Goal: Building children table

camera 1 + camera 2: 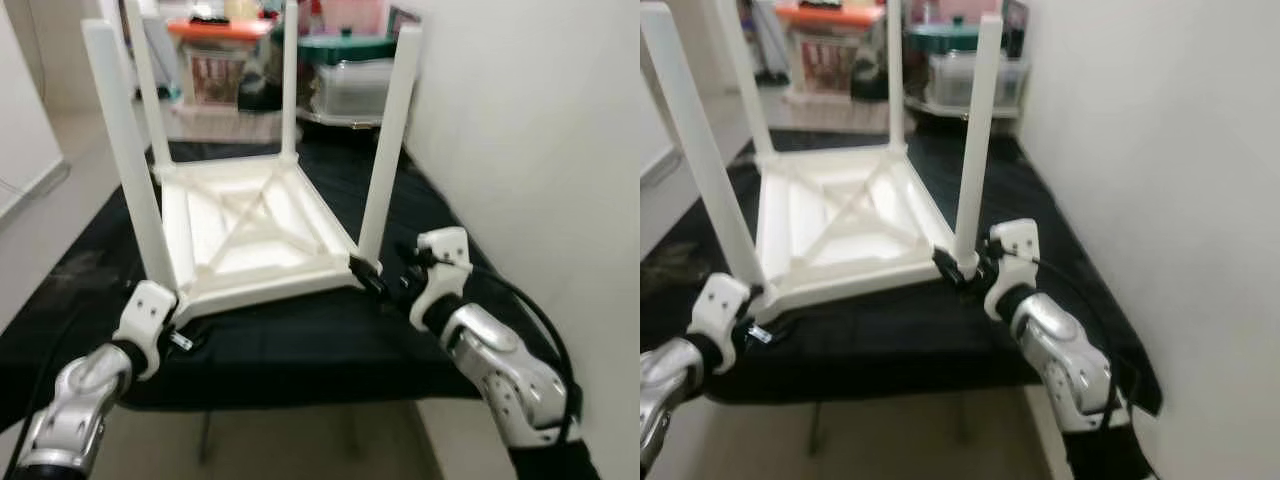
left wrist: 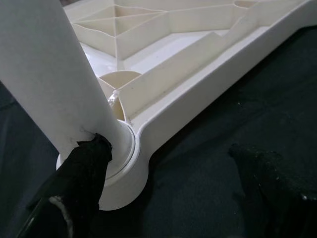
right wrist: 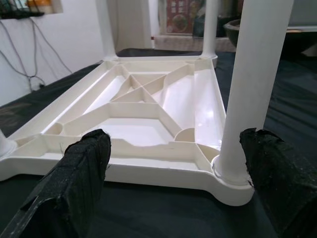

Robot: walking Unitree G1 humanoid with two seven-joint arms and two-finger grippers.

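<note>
A white plastic children's table lies upside down on a black-covered surface, its four legs pointing up. My left gripper is at the near-left corner. It is open, and one finger touches the base of the near-left leg; the other finger rests apart over the cloth. My right gripper is at the near-right corner, open wide. The near-right leg stands just inside its right finger, and the table's underside ribs show between the fingers.
A white wall runs close along the right side. Behind the table stand storage boxes, one with an orange lid and one with a green lid. Pale floor lies to the left. The surface's front edge is just below my wrists.
</note>
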